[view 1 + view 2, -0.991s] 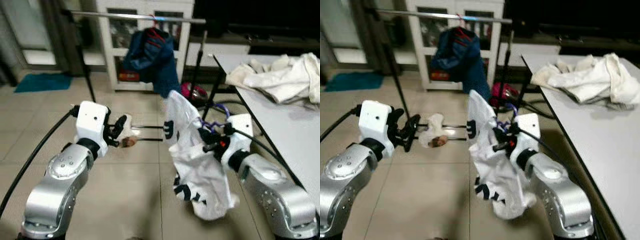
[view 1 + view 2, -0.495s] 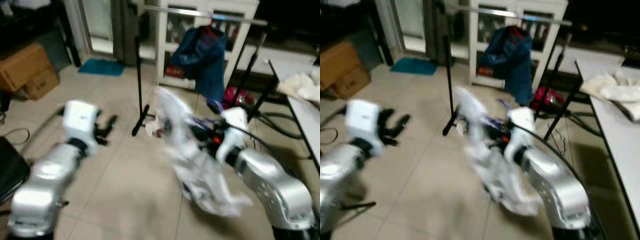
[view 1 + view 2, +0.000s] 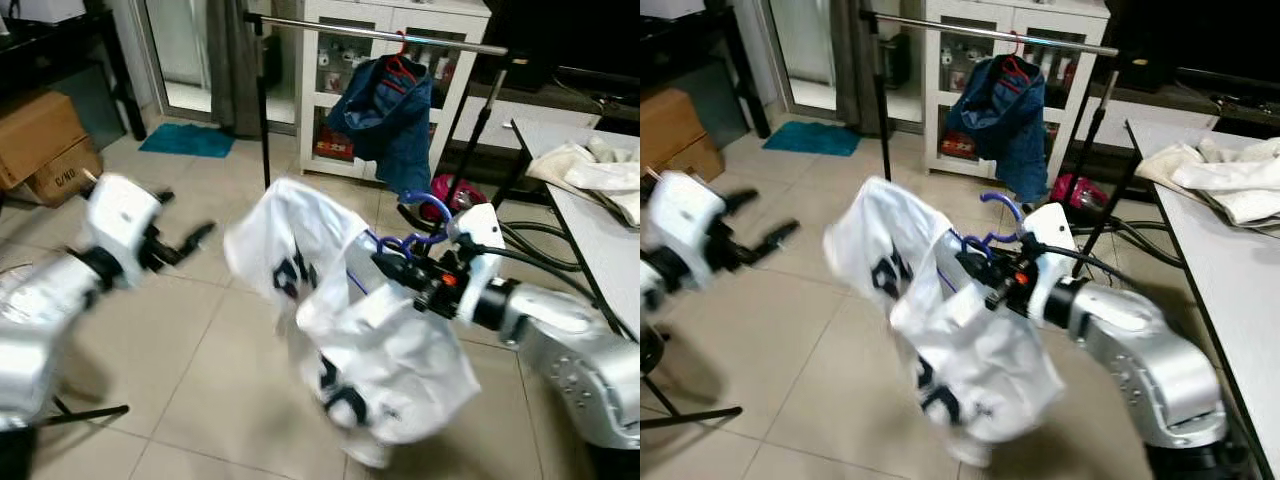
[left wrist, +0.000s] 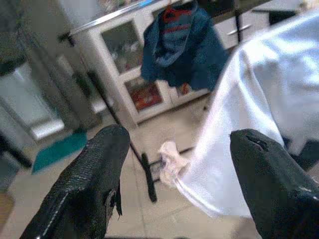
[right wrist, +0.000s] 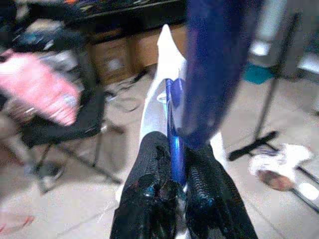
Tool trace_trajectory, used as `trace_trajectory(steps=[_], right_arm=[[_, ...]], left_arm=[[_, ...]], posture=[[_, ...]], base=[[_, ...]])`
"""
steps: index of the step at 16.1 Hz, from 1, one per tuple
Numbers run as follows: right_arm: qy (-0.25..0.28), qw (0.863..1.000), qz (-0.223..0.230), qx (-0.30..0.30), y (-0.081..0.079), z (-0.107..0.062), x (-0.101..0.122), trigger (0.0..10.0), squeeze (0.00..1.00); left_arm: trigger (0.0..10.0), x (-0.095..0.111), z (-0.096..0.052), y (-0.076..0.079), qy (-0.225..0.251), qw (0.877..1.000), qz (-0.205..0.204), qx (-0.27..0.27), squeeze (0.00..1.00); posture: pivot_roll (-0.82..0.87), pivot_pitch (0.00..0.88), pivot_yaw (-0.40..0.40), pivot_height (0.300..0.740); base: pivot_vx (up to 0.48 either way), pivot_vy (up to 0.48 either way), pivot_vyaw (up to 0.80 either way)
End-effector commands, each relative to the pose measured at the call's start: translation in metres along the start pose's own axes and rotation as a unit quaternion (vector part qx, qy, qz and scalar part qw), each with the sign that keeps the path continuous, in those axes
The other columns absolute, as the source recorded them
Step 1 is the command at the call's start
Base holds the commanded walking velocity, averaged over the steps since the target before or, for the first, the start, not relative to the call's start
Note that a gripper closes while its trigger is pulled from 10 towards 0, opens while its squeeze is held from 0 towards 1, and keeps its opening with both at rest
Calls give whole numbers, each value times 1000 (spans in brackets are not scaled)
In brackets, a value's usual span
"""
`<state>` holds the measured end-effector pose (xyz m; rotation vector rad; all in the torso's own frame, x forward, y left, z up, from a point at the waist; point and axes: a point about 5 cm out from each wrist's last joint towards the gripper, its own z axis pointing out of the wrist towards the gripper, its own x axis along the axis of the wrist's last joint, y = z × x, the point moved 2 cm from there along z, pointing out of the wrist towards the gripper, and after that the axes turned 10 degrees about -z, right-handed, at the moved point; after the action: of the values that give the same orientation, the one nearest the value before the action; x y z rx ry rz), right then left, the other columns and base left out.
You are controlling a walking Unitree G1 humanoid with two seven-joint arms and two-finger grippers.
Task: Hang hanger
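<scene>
We see the right gripper (image 3: 395,268) out in front of us at mid-height, its two black fingers (image 5: 149,164) pressed against a thin blue hanger (image 3: 418,215) and pinching its wire between them. The hanger's hook curls up just above the gripper, and a white shirt (image 3: 350,330) with dark printing hangs from the hanger, billowing out to our left and drooping down toward the tiled floor (image 3: 200,340) without clearly touching it. The left gripper (image 3: 185,240) is held up well apart from the shirt, on our left side, with its fingers (image 4: 99,164) spread wide and nothing between them. Beyond both arms stands a clothes rack (image 3: 380,35), a silver bar on black legs, with a dark blue garment (image 3: 390,115) already hanging from it on a red hanger (image 3: 398,65). The blue hanger is well short of that bar, lower and nearer to us. Behind the rack is a white cabinet (image 3: 340,90). On our right, a white table (image 3: 600,240) carries a heap of pale cloth (image 3: 595,175). A cardboard box (image 3: 40,140) sits at the far left.
</scene>
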<state>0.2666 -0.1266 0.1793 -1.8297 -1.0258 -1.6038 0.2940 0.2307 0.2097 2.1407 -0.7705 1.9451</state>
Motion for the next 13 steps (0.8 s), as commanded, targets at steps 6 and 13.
trace_trajectory(steps=[6, 13], right_arm=[[51, 991, -55, 114, -7, -10, 30, 10000, 0], [70, 982, -68, 162, -11, -19, 39, 10000, 0]], left_arm=[[10000, -9, 4, -20, -19, 994, 0, -107, 0], [0, -27, 12, 0, -52, 966, -24, -250, 0]], posture=[[69, 0, -41, 740], [54, 0, -30, 740]], base=[[0, 0, 0], [0, 0, 0]])
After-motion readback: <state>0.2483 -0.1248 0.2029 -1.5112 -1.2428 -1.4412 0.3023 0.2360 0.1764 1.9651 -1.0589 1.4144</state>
